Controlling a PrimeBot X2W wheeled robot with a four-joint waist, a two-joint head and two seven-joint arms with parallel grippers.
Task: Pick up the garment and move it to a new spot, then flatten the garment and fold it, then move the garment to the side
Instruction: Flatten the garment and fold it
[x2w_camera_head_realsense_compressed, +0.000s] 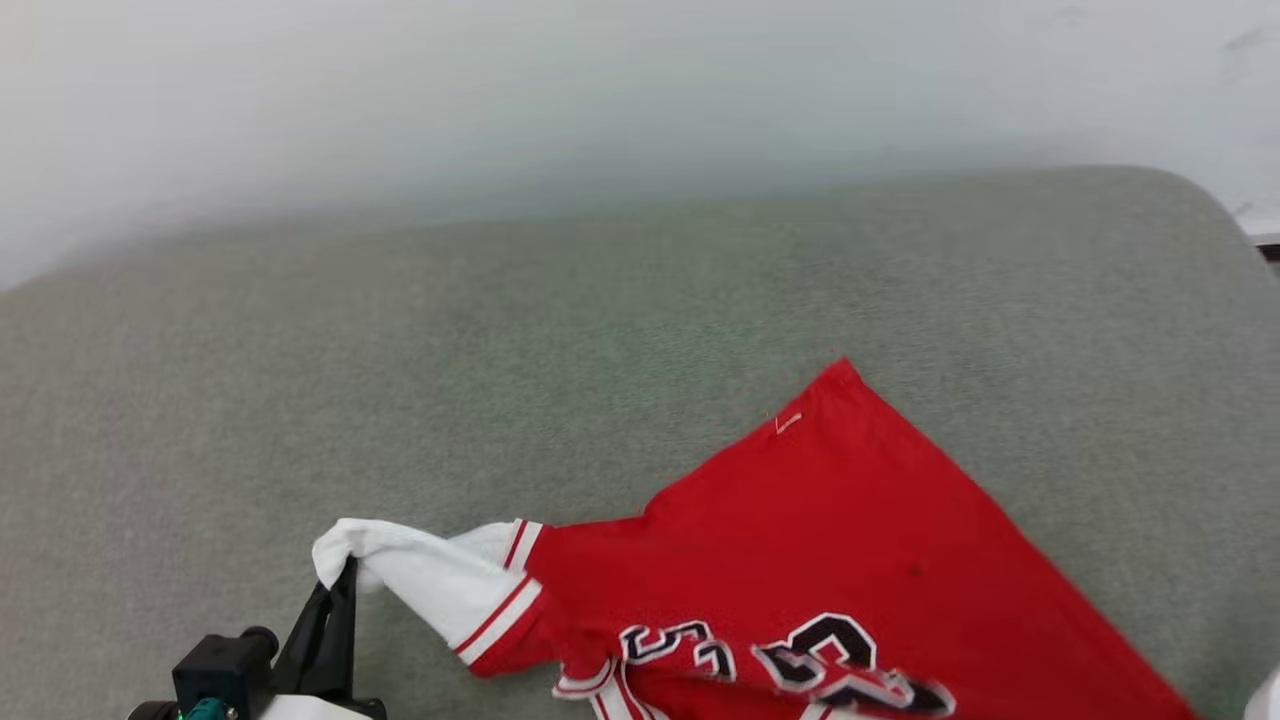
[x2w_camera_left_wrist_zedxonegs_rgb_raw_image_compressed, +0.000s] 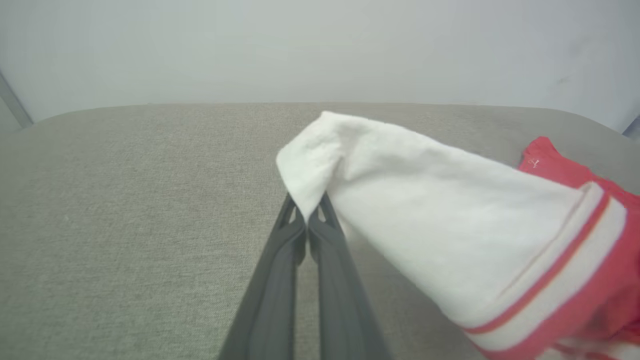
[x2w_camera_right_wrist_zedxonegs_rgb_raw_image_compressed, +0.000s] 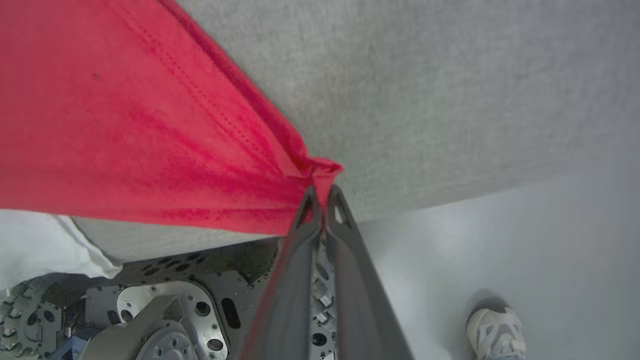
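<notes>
The shirt (x2w_camera_head_realsense_compressed: 800, 540) stretches over the grey bench (x2w_camera_head_realsense_compressed: 400, 350), with the left fingers (x2w_camera_left_wrist_zedxonegs_rgb_raw_image_compressed: 277, 270) clamped on its white sleeve tip and the right fingers (x2w_camera_right_wrist_zedxonegs_rgb_raw_image_compressed: 350, 260) clamped on a red hem corner.
</notes>
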